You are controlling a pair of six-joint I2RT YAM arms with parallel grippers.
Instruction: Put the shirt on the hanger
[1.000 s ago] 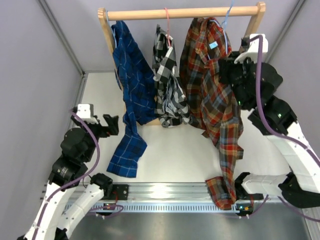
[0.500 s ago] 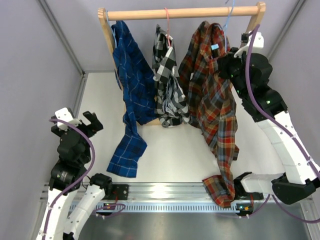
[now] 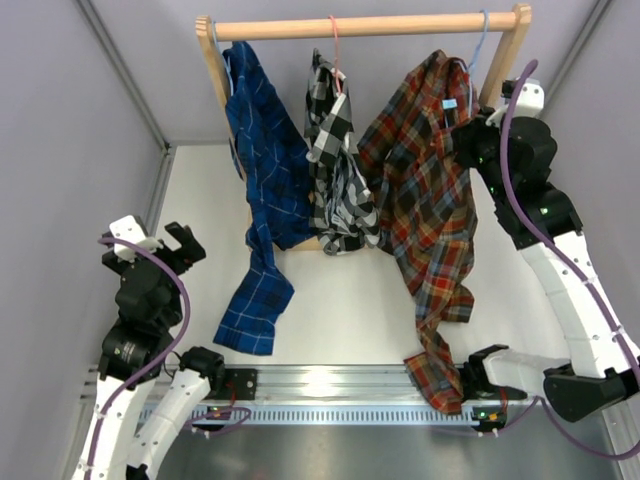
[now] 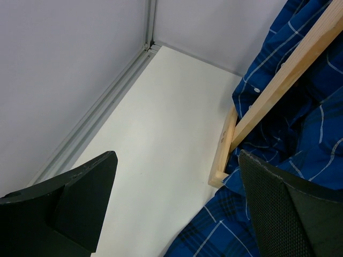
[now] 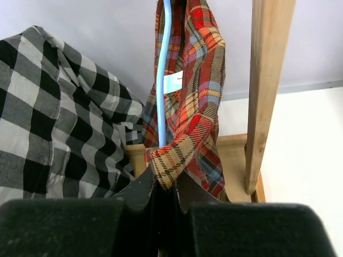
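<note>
The red-orange plaid shirt [image 3: 425, 190] hangs at the right end of the wooden rail [image 3: 365, 26], draped over the light blue wire hanger [image 3: 481, 30], whose hook sits over the rail just inside the right post [image 3: 497, 70]. The shirt's small light blue neck label [image 3: 449, 103] faces up near the collar, and its lower part trails down across the white table [image 3: 340, 300] to the near edge, where the end lies over the aluminium rail [image 3: 330, 385]

The right end effector [image 3: 464, 138] is raised to the collar, its fingers pressed together on a fold of the shirt. In the right wrist view the fingers [image 5: 140, 190] pinch the plaid cloth [image 5: 195, 80] right where the hanger's blue wire [image 5: 161, 80] runs down into the fold; whether the wire itself is caught between them cannot be told. The label [image 5: 173, 82] shows just beside the wire, and the rack's post [image 5: 268, 80] stands to the right

The left end effector [image 3: 178, 243] hovers high above the left side of the table, well apart from the task shirt, with its fingers spread wide and nothing between them [image 4: 177, 182]

Left of the task shirt hang a black-and-white checked shirt [image 3: 335, 150] on a pink-red hanger [image 3: 334, 45] and a dark blue plaid shirt [image 3: 265, 170], whose tail rests on the table
</note>
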